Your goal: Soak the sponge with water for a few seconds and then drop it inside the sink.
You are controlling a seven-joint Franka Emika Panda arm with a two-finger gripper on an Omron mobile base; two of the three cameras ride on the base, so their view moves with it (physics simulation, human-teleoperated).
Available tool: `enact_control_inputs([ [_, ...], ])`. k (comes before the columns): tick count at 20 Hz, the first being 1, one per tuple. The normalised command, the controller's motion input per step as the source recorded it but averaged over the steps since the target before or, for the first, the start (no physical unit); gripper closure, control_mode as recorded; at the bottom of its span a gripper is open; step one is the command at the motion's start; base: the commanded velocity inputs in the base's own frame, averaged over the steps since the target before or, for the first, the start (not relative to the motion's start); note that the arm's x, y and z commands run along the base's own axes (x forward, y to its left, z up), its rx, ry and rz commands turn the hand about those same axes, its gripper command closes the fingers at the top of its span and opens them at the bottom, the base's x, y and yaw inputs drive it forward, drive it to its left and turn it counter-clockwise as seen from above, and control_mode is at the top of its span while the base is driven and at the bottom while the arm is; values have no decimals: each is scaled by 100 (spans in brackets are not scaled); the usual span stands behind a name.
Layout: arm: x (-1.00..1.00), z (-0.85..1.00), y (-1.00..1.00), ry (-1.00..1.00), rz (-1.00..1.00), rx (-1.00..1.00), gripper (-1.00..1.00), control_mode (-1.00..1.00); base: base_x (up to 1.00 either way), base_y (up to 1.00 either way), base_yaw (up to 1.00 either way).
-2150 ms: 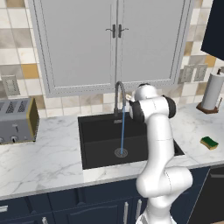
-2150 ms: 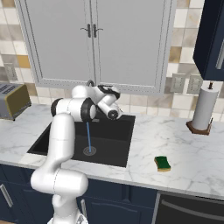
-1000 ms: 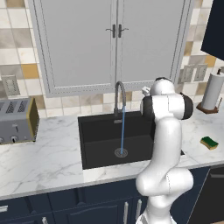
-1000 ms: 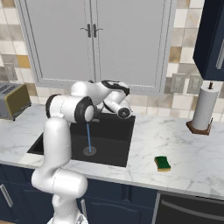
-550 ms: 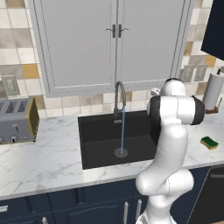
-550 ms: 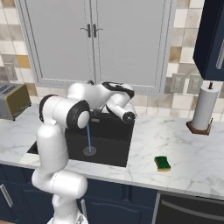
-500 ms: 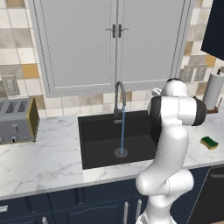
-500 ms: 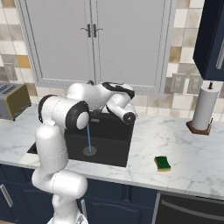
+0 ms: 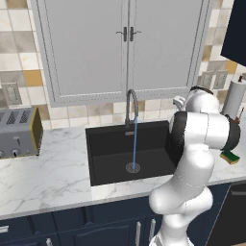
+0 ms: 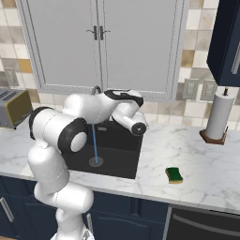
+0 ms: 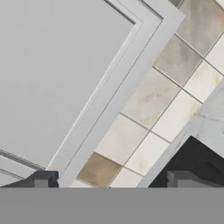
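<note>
Since half a second ago the arm has swung a little further right, its forearm now reaching past the right rim of the sink [image 10: 126, 159] toward the counter [image 10: 197, 154]; the sponge [image 10: 175, 175], the water [image 10: 94, 143] and the toaster [image 9: 19, 132] lie where they did. The sponge sits on the marble right of the basin, well apart from the arm, green layer up. The stream falls from the faucet [image 9: 131, 103] to the drain [image 9: 132, 167].

The hand view gives the end effector [image 11: 111, 180]: its two dark fingertips [image 11: 41, 179] stand far apart with nothing between them, facing the cabinet door [image 11: 57, 74] and tiled backsplash [image 11: 148, 100]. The right base view shows the paper towel roll [image 10: 218, 117] clearly.
</note>
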Motion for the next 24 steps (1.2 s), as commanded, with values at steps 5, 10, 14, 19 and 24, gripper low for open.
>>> enact_control_inputs([
  [5, -69, 37, -12, 1, 0, -3, -100, -100, 0, 0, 0],
  [10, -57, 16, -4, 23, 1, -13, -100, -100, 0, 0, 0],
  [14, -19, 1, 0, 45, 4, -23, -100, -100, 0, 0, 0],
  [19, -12, 13, 0, 46, 3, -22, -100, -100, 0, 0, 0],
  [24, -12, 38, -15, 40, 1, -20, -100, -100, 0, 0, 0],
])
